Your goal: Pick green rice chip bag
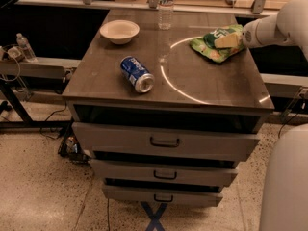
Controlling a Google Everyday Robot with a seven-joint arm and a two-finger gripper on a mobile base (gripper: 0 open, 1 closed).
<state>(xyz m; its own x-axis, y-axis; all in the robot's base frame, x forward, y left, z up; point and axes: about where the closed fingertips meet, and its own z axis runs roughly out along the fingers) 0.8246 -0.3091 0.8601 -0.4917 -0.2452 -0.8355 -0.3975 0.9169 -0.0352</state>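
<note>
The green rice chip bag (211, 47) lies on the far right part of the dark table top (202, 81). It is bright green and crinkly, with white lettering. My gripper (227, 41) comes in from the right on the white arm (274, 25) and rests on the bag's right half, covering part of it. The bag still lies on the table.
A blue can (136, 73) lies on its side at the left centre of the table. A white bowl (120, 31) stands at the back left and a clear water bottle (165, 6) at the back centre. Three drawers (164, 142) lie below the top.
</note>
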